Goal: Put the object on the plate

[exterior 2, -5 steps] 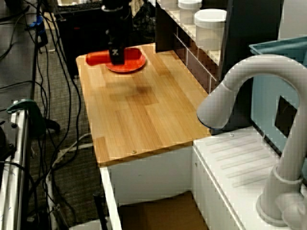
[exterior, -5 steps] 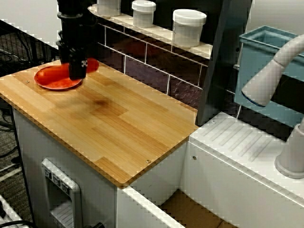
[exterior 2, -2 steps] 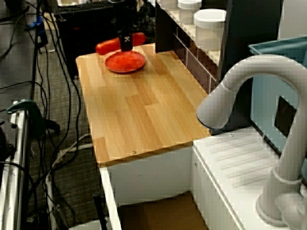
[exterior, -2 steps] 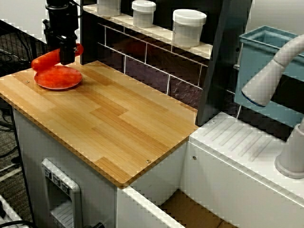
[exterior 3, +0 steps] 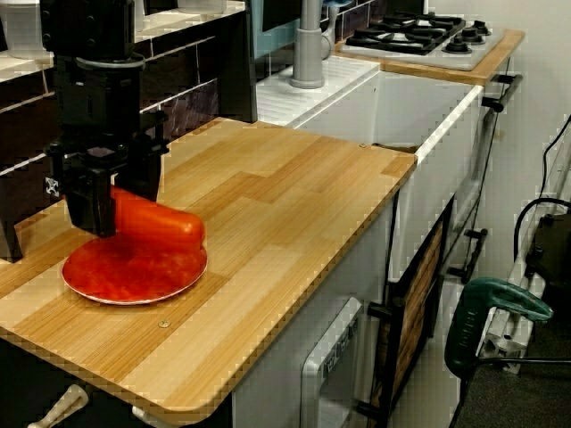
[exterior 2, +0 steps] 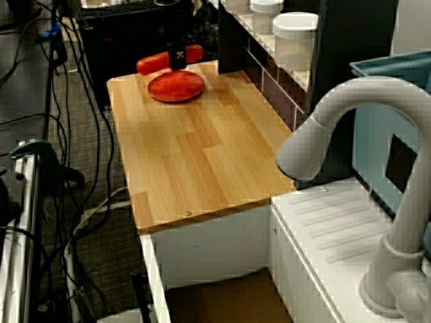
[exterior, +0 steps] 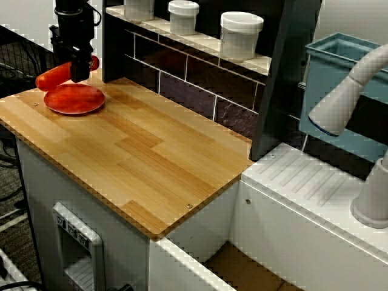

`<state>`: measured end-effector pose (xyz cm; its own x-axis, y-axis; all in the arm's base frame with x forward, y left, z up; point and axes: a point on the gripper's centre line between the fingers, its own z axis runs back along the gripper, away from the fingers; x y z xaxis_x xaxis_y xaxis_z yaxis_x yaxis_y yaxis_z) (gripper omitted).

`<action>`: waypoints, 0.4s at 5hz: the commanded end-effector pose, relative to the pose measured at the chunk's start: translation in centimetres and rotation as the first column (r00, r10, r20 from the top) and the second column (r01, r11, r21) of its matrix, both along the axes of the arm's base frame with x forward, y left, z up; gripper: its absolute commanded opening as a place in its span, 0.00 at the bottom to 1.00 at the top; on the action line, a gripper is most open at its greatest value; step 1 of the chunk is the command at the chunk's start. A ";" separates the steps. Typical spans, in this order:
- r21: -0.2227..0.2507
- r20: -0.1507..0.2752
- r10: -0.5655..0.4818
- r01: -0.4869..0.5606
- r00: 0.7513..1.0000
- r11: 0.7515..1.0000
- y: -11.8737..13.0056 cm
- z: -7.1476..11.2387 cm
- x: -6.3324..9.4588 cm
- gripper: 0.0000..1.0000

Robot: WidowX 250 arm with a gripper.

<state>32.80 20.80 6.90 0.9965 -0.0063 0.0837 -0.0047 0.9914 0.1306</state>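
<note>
The object [exterior: 53, 76] is a long red-orange cylinder with rounded ends, hanging level in the air. My black gripper [exterior: 79, 71] is shut around its middle. The round red plate [exterior: 74, 99] lies flat on the wooden counter's far-left corner, just below and slightly in front of the object. From the sink end, the object [exterior 2: 153, 62] sticks out on both sides of the gripper [exterior 2: 177, 60], above the plate's [exterior 2: 176, 87] far rim. From the plate end, the object [exterior 3: 161, 225] hovers over the plate [exterior 3: 134, 275], with the gripper [exterior 3: 111, 207] covering its back half.
A dark upright panel [exterior: 113, 37] stands close behind the gripper. White lidded jars [exterior: 241, 34] line the tiled shelf along the back wall. A grey faucet [exterior: 347, 91] and a blue bin [exterior: 339, 63] sit to the right, past the counter's edge.
The gripper was low over the plate a second ago. It has since shifted toward the counter's back-left corner, carrying the object with it.
</note>
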 end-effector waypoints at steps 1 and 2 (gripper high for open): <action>0.056 -0.001 -0.009 0.009 1.000 0.998 0.2 -1.2 -0.8 0.00; 0.050 -0.010 -0.008 0.008 1.000 0.999 -0.1 -1.4 -0.9 0.64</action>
